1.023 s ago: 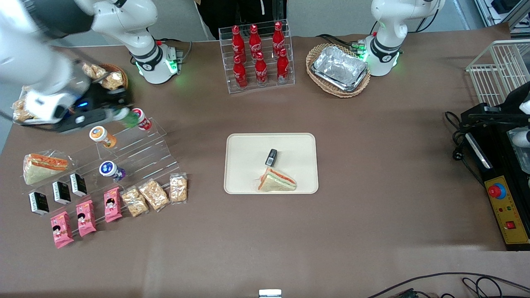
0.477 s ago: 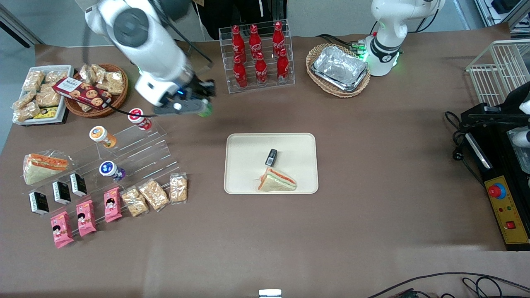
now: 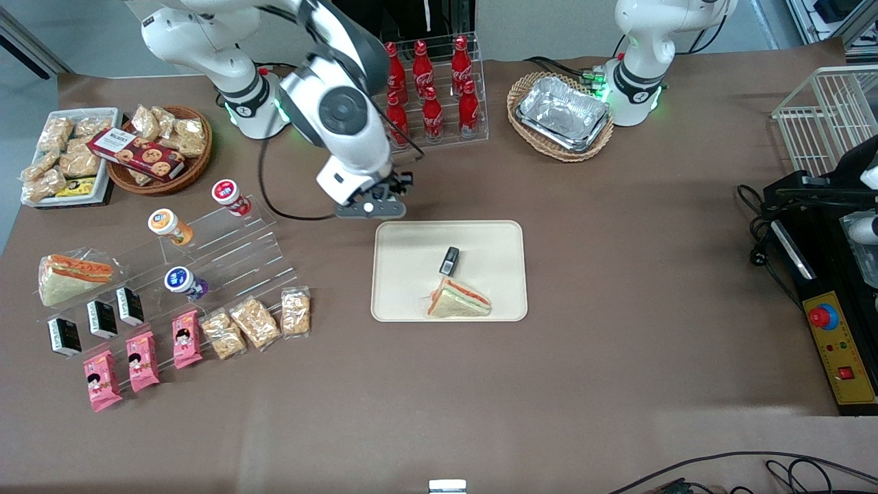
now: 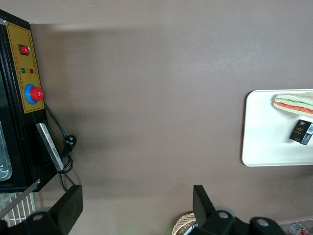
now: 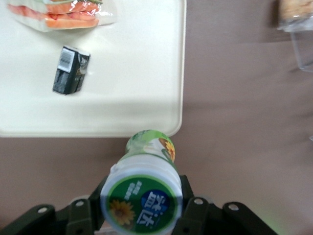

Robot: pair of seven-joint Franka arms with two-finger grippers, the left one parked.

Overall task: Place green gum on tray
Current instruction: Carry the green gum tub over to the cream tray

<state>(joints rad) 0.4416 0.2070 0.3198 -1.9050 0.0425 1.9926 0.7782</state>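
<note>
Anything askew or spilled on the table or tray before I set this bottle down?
Nothing stands out. The gripper holds the green gum bottle at the cream tray's rim; the wrapped sandwich and small black packet lie intact on it.

Six red cola bottles (image 3: 429, 89) stand in a clear rack (image 3: 426, 140), beside a wicker basket (image 3: 560, 116) of foil trays (image 3: 564, 113).

Gripper (image 3: 374, 206) holding green gum (image 5: 145, 188) above tray (image 3: 405, 302) rim
</note>
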